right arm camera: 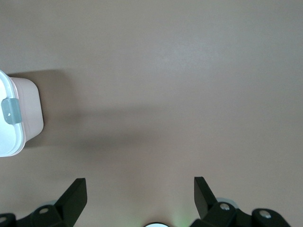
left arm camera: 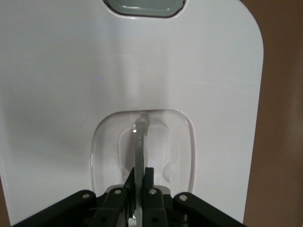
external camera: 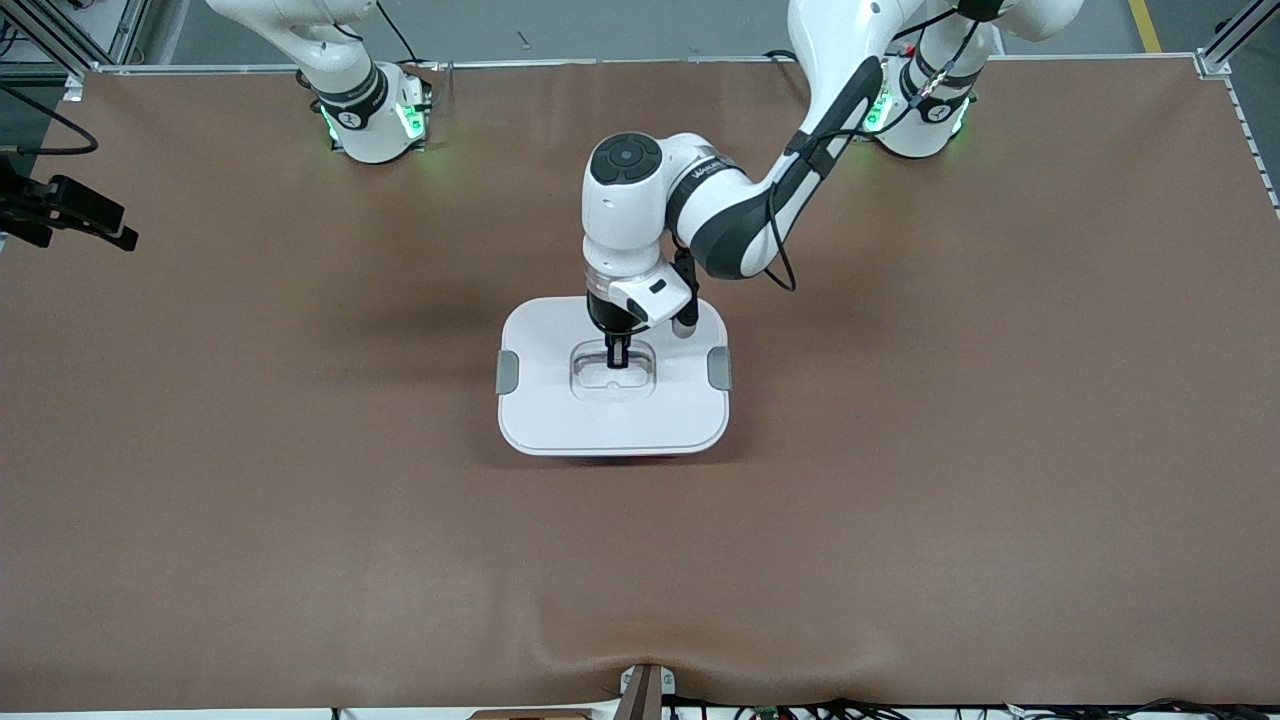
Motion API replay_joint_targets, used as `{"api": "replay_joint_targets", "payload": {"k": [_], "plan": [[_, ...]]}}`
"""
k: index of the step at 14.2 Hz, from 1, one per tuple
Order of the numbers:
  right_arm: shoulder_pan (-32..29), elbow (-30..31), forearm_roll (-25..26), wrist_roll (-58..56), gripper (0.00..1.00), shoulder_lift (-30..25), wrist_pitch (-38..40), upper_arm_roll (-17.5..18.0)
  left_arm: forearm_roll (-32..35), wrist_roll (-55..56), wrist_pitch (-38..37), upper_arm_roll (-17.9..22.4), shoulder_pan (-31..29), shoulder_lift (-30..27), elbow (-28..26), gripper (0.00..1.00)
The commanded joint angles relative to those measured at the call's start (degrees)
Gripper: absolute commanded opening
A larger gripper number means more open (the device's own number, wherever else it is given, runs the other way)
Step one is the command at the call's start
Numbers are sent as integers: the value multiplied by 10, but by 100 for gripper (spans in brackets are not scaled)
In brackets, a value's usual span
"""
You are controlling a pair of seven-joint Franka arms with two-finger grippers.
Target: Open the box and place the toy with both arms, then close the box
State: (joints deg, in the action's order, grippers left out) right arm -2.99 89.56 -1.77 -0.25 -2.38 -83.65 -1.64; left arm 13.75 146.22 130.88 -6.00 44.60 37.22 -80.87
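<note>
Two arms stand at the brown desk [external camera: 300, 480], and only the left one reaches out over it. No brand or readable writing shows on the box [external camera: 560, 410]; a faint mark on the left arm's wrist is too small to read. The box sits near the middle of the desk with its white lid [external camera: 540, 400] on, flat and square to the tub, a grey clip [external camera: 508, 371] at the end toward the right arm and another clip [external camera: 719, 369] at the end toward the left arm. A thin strip of red-pink shows under the lid's edge nearest the front camera. What is inside the box cannot be seen, and the toy is not visible in any view.

The left gripper [external camera: 617, 352] is down in the lid's recessed centre, its fingers [left arm camera: 149, 182] pressed close on the thin clear handle [left arm camera: 140, 142], which stands upright between them in the left wrist view.

The right gripper [right arm camera: 140, 194] waits up in the air over bare desk toward the right arm's end, its fingers [right arm camera: 75, 196] spread wide with nothing between them. Its wrist view catches one corner of the box with a clip, well apart from the fingers.

Wide bare desk lies all around the box, reaching to every edge.
</note>
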Motion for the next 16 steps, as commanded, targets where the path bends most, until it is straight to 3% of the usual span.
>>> {"api": "replay_joint_targets", "payload": {"k": [1,16], "plan": [[-2,-6,5,8,100,-3,9,4,1,7,-12,7,12,7,20,0],[-2,-3,7,7,100,-3,14,4,8,-2,-12,6,6,11,15,0]]}}
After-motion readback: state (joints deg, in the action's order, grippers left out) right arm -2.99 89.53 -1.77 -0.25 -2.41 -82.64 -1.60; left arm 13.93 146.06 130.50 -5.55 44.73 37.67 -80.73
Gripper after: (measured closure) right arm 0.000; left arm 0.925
